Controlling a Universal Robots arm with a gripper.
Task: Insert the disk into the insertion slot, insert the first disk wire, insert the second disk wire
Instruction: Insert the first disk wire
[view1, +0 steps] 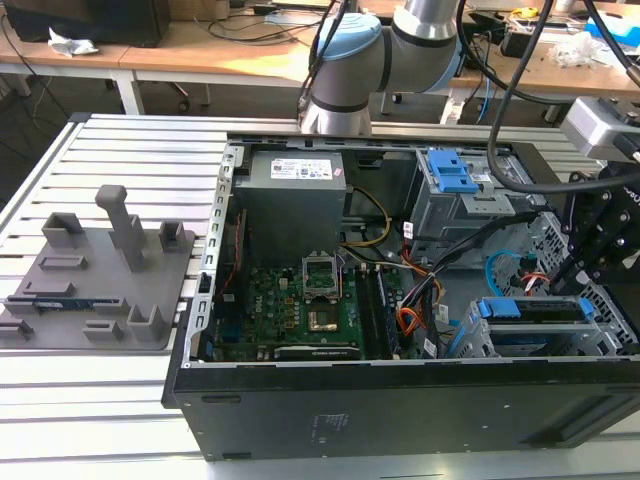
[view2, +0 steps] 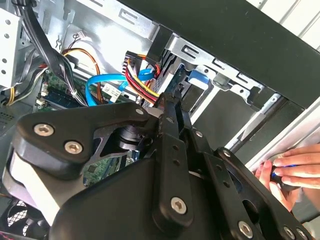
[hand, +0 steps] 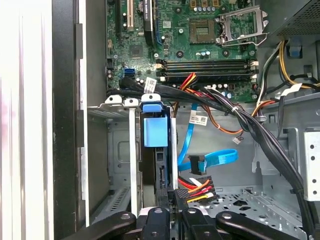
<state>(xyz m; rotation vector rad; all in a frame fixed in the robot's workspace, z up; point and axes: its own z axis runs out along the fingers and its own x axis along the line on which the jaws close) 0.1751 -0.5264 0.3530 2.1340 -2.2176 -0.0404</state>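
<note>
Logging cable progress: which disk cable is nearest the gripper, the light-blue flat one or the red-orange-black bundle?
The red-orange-black wire bundle: in the first wrist view its end lies right beside the gripper, while the light-blue flat cable arches farther away.

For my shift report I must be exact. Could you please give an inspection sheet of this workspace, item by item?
Surface: slatted metal table, open computer case lying on it.
Job's things: disk seated in the insertion slot; first disk wire with its plug at the disk's edge; second disk wire loose, plug apart from the disk.
Clutter: grey fixture plate at the exterior view's left.
Grippers: gripper shut on the first disk wire's plug.
Cables: black cable bundle crossing the case.
Surroundings: a hand at the case's outer edge; desks behind.
</note>
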